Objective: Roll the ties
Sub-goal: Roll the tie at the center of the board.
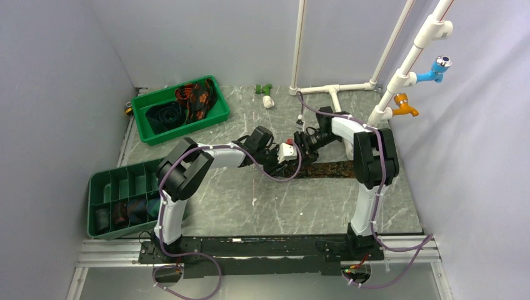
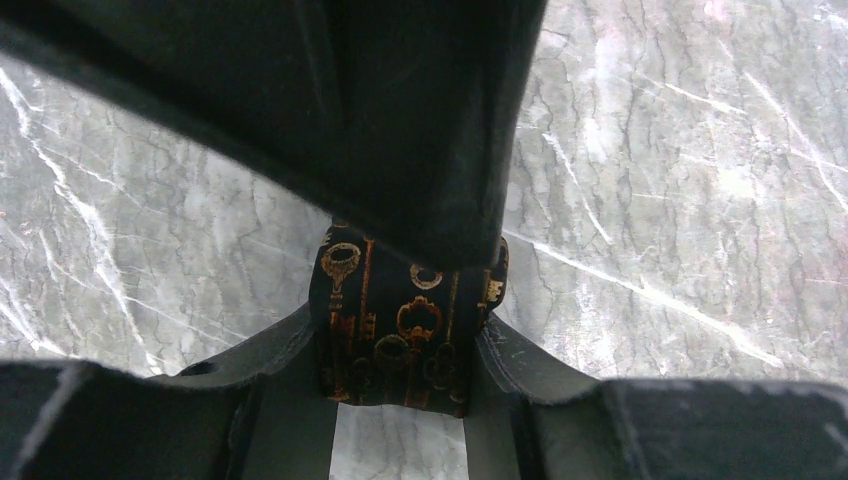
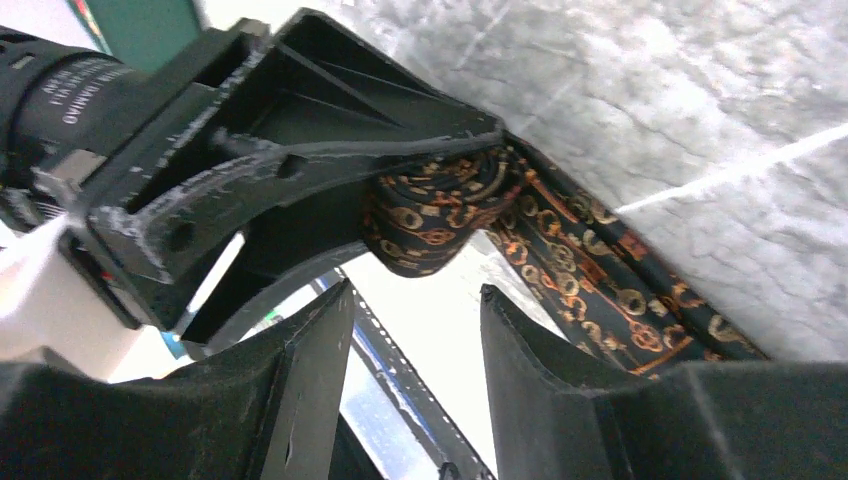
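Cloth of 1 dark tie [image 3: 435, 210], printed with orange and gold rings, is sitting wound into a small roll near the middle of the table [image 1: 262, 206], a little toward 1 o'clock from its centre in the top view. The unrolled tail [image 1: 331, 167] is lying flat on the marble, running from the roll toward 3 o'clock and reaching the right arm.

The left gripper [image 2: 400, 345] is clamping the roll. In its own wrist view its fingers [image 2: 280, 350] are pressing against the roll's sides, 1 at 9 o'clock of it and 1 at 3 o'clock. The right gripper [image 3: 415, 300] is hovering just beside the roll, on its 1 o'clock side in the top view. Its 2 fingers are standing spread apart and gripping nothing, and they are not touching the cloth.

Farther out, more ties [image 1: 190, 100] are lying loose in a green tray [image 1: 140, 125] at 10 o'clock on the table. A divided green tray [image 1: 92, 206] is sitting at 8 o'clock, with dark rolled cloth [image 1: 125, 212] filling its near compartments. White pipes [image 1: 334, 89] are standing along the far edge at 1 o'clock. Purple cables [image 1: 375, 181] are running along both arms.
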`<state>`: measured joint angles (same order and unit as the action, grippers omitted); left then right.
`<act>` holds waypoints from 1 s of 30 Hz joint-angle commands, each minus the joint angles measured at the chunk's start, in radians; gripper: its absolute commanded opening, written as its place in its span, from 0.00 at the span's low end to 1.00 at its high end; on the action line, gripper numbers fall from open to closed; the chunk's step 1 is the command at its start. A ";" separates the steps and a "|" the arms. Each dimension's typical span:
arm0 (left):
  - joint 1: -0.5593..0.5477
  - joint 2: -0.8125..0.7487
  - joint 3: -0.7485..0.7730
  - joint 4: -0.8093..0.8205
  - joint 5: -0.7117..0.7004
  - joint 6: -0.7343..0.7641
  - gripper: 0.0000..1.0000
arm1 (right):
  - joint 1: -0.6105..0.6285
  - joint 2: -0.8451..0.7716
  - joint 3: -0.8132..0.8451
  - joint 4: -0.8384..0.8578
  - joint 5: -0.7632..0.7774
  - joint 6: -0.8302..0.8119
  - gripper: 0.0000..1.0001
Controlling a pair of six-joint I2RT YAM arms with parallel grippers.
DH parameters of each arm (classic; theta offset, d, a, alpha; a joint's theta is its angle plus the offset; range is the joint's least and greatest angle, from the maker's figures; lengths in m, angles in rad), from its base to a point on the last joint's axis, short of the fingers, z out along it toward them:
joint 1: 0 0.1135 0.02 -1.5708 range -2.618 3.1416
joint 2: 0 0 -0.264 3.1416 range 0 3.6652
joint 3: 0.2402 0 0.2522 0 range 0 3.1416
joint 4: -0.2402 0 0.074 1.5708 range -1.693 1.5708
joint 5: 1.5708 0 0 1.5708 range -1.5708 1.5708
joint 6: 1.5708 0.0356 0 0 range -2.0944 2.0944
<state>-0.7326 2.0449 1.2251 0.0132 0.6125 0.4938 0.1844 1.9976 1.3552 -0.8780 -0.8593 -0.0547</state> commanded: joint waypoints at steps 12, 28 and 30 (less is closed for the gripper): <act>-0.016 0.106 -0.062 -0.302 -0.138 0.003 0.16 | 0.023 0.078 -0.017 0.121 0.017 0.092 0.07; -0.016 0.100 0.027 -0.119 0.066 0.012 0.66 | 0.020 0.137 0.006 0.102 0.233 0.043 0.00; -0.015 0.105 0.032 -0.072 0.118 0.002 0.67 | 0.020 0.137 0.008 0.103 0.261 0.031 0.00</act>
<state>-0.7429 2.0712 1.2709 -0.0059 0.6563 0.5156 0.1974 2.0827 1.3586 -0.8185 -0.8364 0.0475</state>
